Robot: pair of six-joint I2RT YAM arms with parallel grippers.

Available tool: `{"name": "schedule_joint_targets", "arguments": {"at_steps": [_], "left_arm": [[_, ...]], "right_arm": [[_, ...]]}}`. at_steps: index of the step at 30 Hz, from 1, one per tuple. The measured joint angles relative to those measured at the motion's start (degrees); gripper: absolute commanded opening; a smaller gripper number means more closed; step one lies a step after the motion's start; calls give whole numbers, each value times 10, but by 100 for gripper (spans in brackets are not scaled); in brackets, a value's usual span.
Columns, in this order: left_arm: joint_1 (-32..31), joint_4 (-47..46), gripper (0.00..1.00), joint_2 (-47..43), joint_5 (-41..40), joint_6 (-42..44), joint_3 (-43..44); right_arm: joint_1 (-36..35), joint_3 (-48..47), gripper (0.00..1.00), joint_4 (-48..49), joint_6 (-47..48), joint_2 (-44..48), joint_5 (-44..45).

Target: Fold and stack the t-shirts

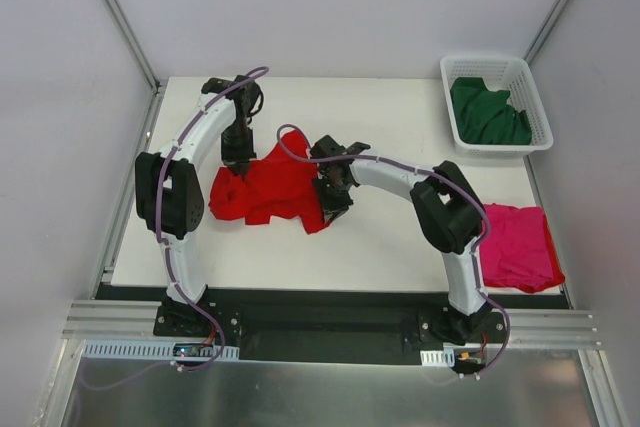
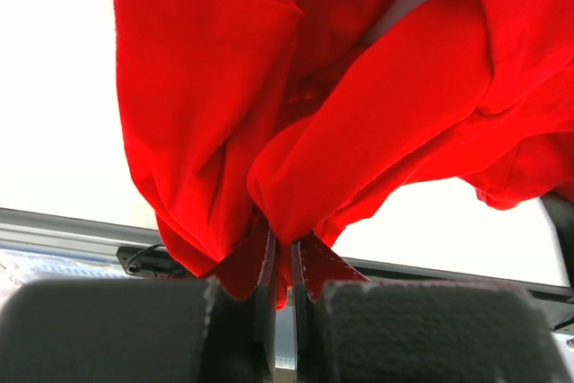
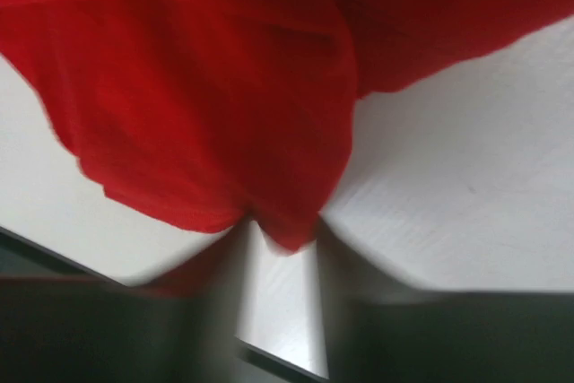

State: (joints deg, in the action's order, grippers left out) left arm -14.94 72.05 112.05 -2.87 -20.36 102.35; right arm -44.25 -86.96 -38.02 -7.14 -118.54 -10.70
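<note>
Near right corner: the pink t-shirt (image 1: 515, 247) lies here in a neat flat rectangle, just beside my right arm (image 1: 450, 217); it is already folded
Near side of the middle: my right gripper (image 1: 335, 202) is at the near right edge of the red t-shirt (image 1: 275, 187); in the right wrist view a tip of red cloth sits at the fingertips, but the picture is smeared; I cannot tell if it grips or not
Middle of the table: the red t-shirt is bunched up between my two grippers, with lots of folds and lumps
Far side of the middle: my left gripper (image 1: 238, 162) is at the far left edge of the red t-shirt; its fingers are pressed tight together on a fold of red cloth
How the cloth handles: soft, light and floppy, I think; it cannot break; it sags and bunches where I do not hold it; a thin pinch may slip off
Where to hold: I think two corners or the shoulders, well apart, so it opens out flat
Step, my guess: spreading the red one so I can fold it; the pink one is already stacked on another red one
Table (image 1: 400, 127): white, flat and smooth; cloth should slide on it easily
Far right corner: a white basket (image 1: 485, 60) holds the green t-shirt (image 1: 487, 112) in a heap
Room: plain pale walls (image 1: 330, 7) on three sides
</note>
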Motion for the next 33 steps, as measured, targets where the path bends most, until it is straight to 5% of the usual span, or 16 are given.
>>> {"name": "schedule_joint_targets", "arguments": {"at_steps": [8,18,24,25,26,28,29,33], "left_arm": [[0,0,0,0,13,0,0],[0,2,0,14,-5,2,48],[0,7,5,37,-35,2,91],[0,9,8,41,-37,2,96],[0,11,11,45,-38,2,99],[-1,16,24,51,-38,2,103],[-1,14,27,54,-49,5,103],[12,5,46,57,-75,5,102]], "right_arm": [[-8,24,1,-16,9,20,17],[-8,40,1,-156,38,237,24],[-8,128,1,-194,53,289,11],[-8,147,7,-189,53,289,7],[-9,164,43,-186,53,289,3],[-9,181,86,-182,51,289,-1],[-9,183,98,-198,57,289,2],[-9,179,96,-222,56,298,31]]}}
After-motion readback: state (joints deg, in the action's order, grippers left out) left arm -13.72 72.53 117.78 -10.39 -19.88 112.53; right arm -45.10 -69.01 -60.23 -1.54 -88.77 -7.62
